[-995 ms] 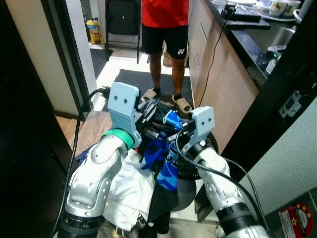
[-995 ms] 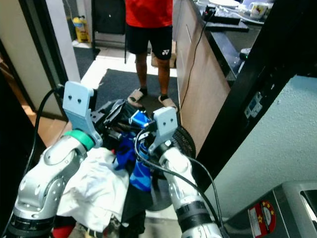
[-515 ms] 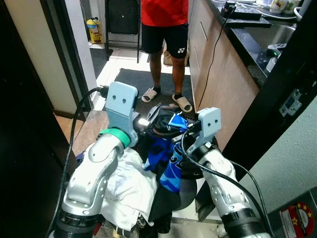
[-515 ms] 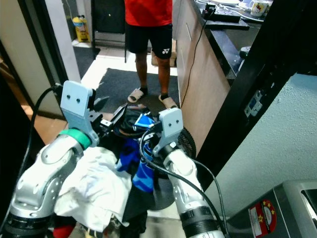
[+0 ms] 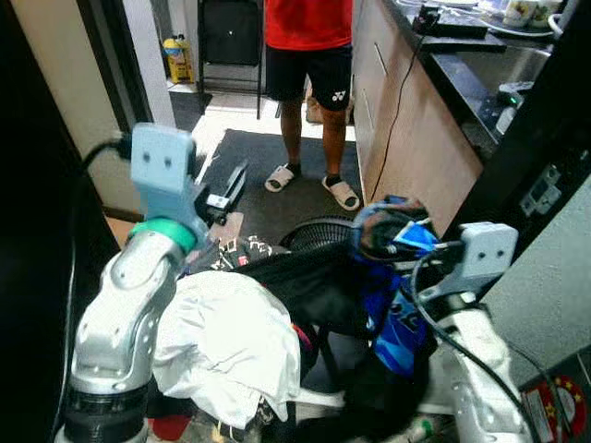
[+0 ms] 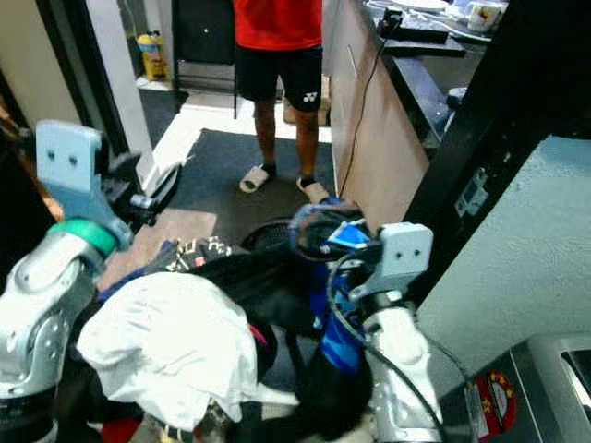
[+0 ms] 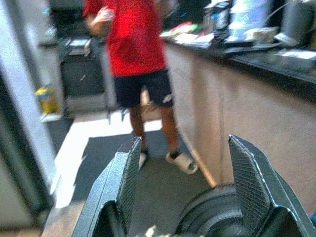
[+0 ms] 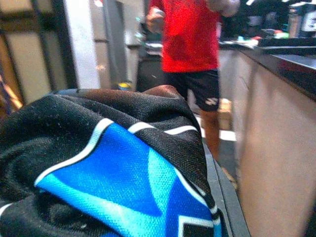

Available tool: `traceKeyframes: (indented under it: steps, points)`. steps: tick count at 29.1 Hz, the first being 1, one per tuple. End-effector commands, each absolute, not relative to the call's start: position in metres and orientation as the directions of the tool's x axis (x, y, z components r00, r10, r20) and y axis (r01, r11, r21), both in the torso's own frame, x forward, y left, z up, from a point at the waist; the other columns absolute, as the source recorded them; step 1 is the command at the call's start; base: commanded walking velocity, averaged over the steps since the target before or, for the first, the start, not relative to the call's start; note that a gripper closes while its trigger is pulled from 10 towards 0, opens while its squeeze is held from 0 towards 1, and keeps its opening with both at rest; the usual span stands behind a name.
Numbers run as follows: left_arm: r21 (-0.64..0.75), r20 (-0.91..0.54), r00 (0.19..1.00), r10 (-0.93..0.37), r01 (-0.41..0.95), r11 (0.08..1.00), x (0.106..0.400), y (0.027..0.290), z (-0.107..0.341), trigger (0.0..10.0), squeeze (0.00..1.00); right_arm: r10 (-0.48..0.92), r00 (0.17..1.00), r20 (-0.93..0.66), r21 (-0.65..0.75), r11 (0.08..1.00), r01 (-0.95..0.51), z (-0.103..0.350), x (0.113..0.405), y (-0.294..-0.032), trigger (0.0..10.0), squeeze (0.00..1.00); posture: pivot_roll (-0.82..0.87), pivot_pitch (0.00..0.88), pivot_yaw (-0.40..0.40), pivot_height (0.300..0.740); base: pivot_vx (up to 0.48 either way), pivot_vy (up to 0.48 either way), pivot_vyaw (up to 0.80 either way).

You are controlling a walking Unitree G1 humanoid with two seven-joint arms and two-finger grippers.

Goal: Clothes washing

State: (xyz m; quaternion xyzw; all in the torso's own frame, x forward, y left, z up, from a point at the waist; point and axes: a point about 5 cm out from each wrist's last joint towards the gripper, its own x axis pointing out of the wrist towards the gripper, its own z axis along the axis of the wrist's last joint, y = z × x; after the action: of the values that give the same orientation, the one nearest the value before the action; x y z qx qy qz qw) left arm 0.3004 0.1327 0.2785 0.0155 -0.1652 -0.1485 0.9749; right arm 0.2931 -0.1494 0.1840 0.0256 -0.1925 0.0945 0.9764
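Your right gripper (image 5: 392,231) looks clamped on the blue jersey (image 5: 392,305), hard to confirm; left gripper (image 7: 182,192) is spread, empty; clothes pile (image 5: 231,341) isn't loaded yet, washing barely started.

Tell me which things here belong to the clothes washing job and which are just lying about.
Belong to the job:
- blue and black sports jersey, bunched on the right gripper
- white crumpled cloth
- black garment stretched between them
- left gripper, open and empty
- round black laundry basket

Just lying about:
- yellow bottle
- person in red shirt
- black countertop
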Motion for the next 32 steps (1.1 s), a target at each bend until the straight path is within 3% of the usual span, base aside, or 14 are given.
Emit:
traceKeyframes:
  steps: [1, 7, 27, 32]
  points:
    - [0.086, 0.323, 0.897, -0.301, 0.288, 0.954, 0.300, 0.131, 0.279, 10.0, 0.00, 0.168, 0.900, 0.403, 0.013, 0.982, -0.189, 0.191, 0.292, -0.147, 10.0, 0.00, 0.12, 0.000, 0.058, 0.740, 0.000, 0.000, 0.00]
    - [0.099, 0.355, 0.883, -0.306, 0.290, 0.952, 0.297, 0.131, 0.290, 10.0, 0.00, 0.154, 0.896, 0.417, 0.022, 0.984, -0.179, 0.193, 0.289, -0.134, 10.0, 0.00, 0.12, 0.000, 0.064, 0.740, 0.000, 0.000, 0.00]
    - [0.086, 0.328, 0.902, -0.279, 0.266, 0.960, 0.299, 0.134, 0.284, 10.0, 0.00, 0.152, 0.923, 0.353, 0.027, 0.985, -0.173, 0.184, 0.293, -0.131, 10.0, 0.00, 0.14, 0.000, 0.050, 0.740, 0.000, 0.000, 0.00]
    - [0.087, 0.328, 0.902, -0.280, 0.266, 0.960, 0.299, 0.133, 0.285, 10.0, 0.00, 0.061, 0.940, 0.337, 0.108, 0.989, -0.103, 0.183, 0.298, -0.141, 10.0, 0.00, 0.15, 0.000, 0.056, 0.740, 0.000, 0.000, -0.80]
